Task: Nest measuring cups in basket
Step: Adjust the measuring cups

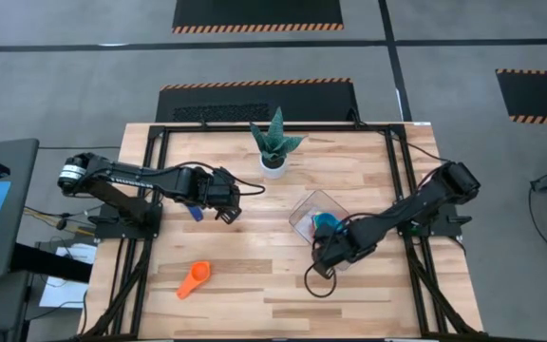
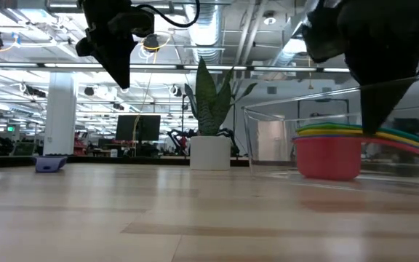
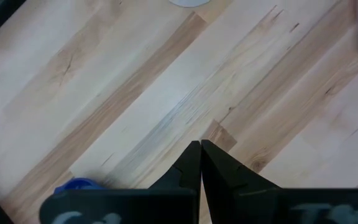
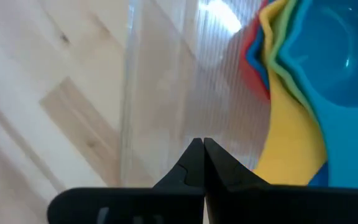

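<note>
While both grippers are closed and empty, the right gripper (image 4: pixel 199 144) hangs over the basket (image 1: pixel 304 207) holding nested measuring cups (image 2: pixel 329 149); orange cup (image 1: pixel 194 279) and dark blue cup (image 2: pixel 50 164) lie on the tabletop (image 1: pixel 254 266) near the left gripper (image 3: pixel 199 145).

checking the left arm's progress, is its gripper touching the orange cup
Apart. The high view shows bare table between the left gripper and the orange cup.

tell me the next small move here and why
Probably the left gripper, shut and empty, should open and drop onto the dark blue cup lying beside it on the table. The basket already holds a nested stack, while this cup and the orange cup are still outside. The right gripper is shut over the basket.
</note>
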